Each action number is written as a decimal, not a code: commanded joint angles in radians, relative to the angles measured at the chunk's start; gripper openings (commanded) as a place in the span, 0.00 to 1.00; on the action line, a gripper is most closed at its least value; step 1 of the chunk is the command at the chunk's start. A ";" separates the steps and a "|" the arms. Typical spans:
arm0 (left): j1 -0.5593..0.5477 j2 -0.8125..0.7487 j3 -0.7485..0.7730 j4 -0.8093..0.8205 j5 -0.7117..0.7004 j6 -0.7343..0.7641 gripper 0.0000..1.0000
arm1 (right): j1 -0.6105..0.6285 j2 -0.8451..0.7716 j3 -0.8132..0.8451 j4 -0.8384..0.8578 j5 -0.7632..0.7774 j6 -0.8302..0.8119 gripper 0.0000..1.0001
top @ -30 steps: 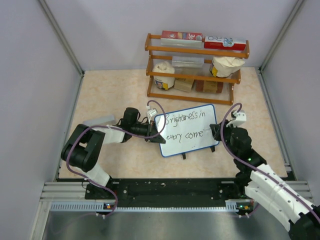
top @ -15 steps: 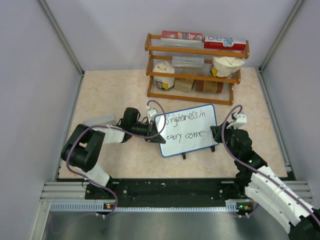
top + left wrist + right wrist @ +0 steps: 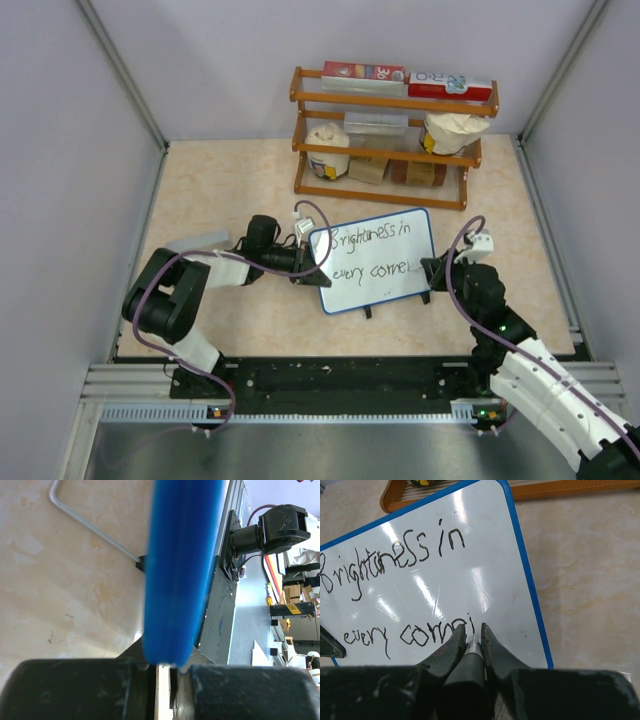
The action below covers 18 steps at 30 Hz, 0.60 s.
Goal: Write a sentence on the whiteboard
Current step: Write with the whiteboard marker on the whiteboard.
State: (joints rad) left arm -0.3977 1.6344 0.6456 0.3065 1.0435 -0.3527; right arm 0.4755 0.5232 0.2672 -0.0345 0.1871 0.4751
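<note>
right jaws, lower right of the top view: closed on a marker (image 3: 472, 645), its tip on the whiteboard (image 3: 385, 292) at the end of the second line. left jaws: clamped on the board's left blue rim. the board sits mid-frame on the surface (image 3: 220, 180). the sentence (image 3: 395, 562) reads roughly "brightness in every corne", with the ending partly hidden. judged step: finishing "corner". the next move calls for a short, light stroke rightward, kept inside the rim.

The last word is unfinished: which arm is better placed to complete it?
Right. The right hand grips the marker with the tip at the end of the second line on the whiteboard. The left hand is clamped on the board's left edge, holding it.
</note>
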 commanded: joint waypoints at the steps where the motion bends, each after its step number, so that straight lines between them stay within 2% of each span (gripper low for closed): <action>1: 0.016 0.019 -0.011 -0.020 -0.128 0.014 0.00 | -0.008 0.003 -0.016 -0.013 0.000 0.000 0.00; 18: 0.017 0.016 -0.012 -0.018 -0.128 0.014 0.00 | -0.009 0.061 0.050 0.074 0.044 -0.021 0.00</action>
State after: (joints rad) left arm -0.3943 1.6344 0.6456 0.3092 1.0424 -0.3534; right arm 0.4751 0.5632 0.2699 0.0074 0.1936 0.4721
